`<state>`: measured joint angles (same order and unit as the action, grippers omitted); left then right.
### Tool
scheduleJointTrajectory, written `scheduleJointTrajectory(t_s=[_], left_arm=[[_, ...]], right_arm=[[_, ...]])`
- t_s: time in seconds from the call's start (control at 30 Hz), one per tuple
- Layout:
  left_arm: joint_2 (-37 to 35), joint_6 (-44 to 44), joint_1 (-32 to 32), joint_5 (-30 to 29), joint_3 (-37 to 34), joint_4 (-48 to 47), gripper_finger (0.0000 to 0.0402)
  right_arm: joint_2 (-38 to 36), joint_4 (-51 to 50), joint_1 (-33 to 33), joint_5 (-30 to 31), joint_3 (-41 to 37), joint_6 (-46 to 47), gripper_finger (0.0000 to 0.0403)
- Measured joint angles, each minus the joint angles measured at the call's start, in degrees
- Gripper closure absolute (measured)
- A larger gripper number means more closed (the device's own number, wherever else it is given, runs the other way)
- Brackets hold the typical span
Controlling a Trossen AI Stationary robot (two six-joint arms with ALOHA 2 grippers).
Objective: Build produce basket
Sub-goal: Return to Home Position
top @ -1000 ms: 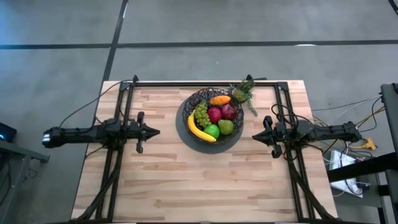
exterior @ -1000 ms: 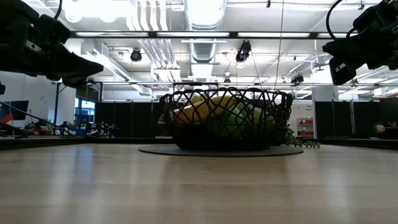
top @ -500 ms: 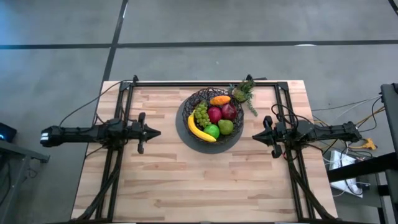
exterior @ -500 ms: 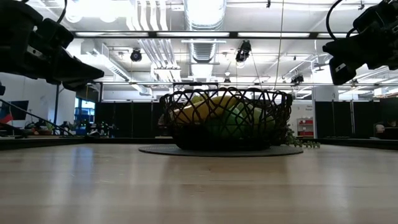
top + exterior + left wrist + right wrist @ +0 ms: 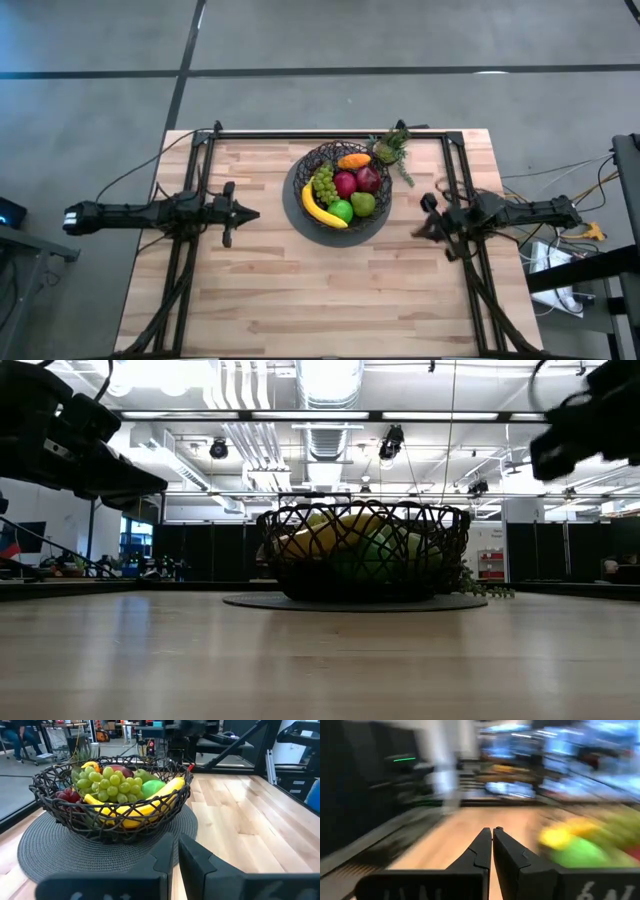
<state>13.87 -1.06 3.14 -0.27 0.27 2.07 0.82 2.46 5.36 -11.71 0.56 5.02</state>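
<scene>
Lab hall: exposed ducts (image 5: 325,382), ceiling spotlights (image 5: 391,442)

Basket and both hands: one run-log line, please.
basket: on mat, holding produce | left hand: shut, empty, apart from basket | right hand: shut, empty, apart from basket

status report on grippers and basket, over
Left gripper shut, empty, left of basket. Right gripper shut, empty, on its right. Produce piled in basket. Nothing between grippers and basket.
</scene>
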Motion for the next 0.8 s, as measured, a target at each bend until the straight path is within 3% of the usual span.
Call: scheduleJointTrajectory(t_s=[0.07,0.17,0.8], left_arm=[[0.2,0.0,0.0,0.0,0.0,0.0,0.0391],[0.3,0.0,0.0,0.0,0.0,0.0,0.0391],[0.7,0.0,0.0,0.0,0.0,0.0,0.0391]], right_arm=[[0.2,1.5,0.1,-9.0,0.0,-3.7,0.0394],[0.3,2.1,0.0,-14.8,0.0,-6.0,0.0394],[0.4,2.2,0.0,-15.3,0.0,-6.1,0.0394]])
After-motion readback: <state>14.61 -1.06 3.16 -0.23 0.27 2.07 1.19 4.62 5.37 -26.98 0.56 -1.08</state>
